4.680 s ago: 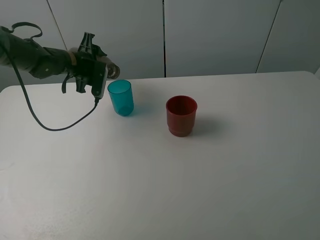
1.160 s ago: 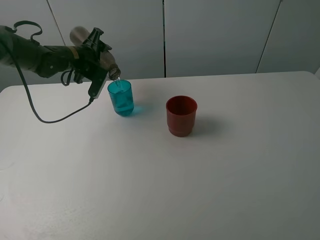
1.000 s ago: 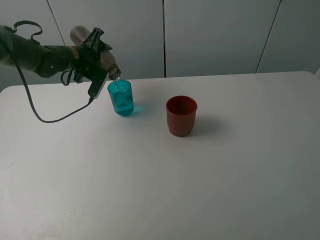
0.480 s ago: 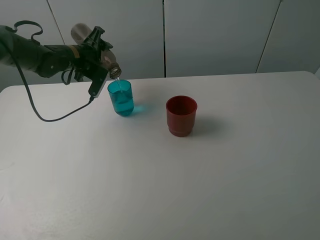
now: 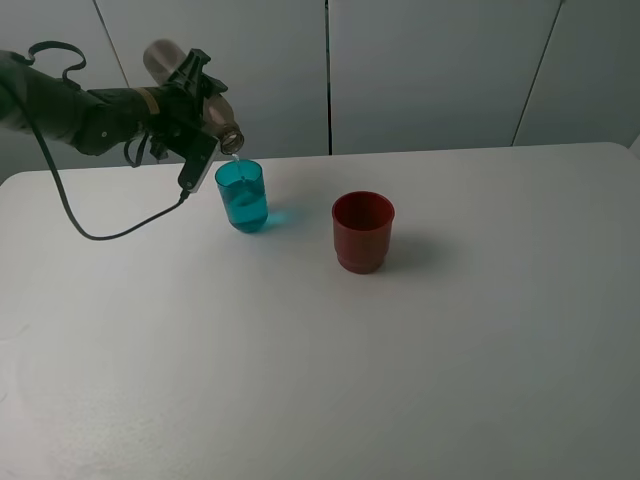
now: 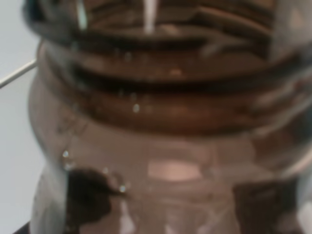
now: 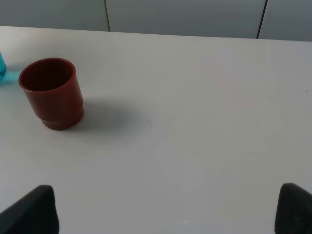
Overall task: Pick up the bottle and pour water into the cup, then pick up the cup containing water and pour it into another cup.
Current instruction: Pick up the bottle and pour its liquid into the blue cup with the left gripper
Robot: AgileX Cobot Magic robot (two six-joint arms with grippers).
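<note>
The smoky grey-brown bottle (image 5: 226,130) is tilted neck-down at the back left, its mouth just above the rim of the teal cup (image 5: 242,195). My left gripper (image 5: 188,100) is shut on the bottle's body. The left wrist view is filled by the bottle's threaded neck (image 6: 165,122), with droplets inside. The teal cup stands upright with water in it. The dark red cup (image 5: 363,231) stands upright to its right, and it also shows in the right wrist view (image 7: 51,92). My right gripper (image 7: 163,214) is open and empty, well away from the red cup.
The white table (image 5: 320,380) carries only the two cups. A black cable (image 5: 90,232) hangs from the left arm over the table's left side. Grey wall panels stand right behind the table's back edge.
The bottle's base has risen and its neck has tipped down more steeply over the teal cup. Both cups have stayed in place.
</note>
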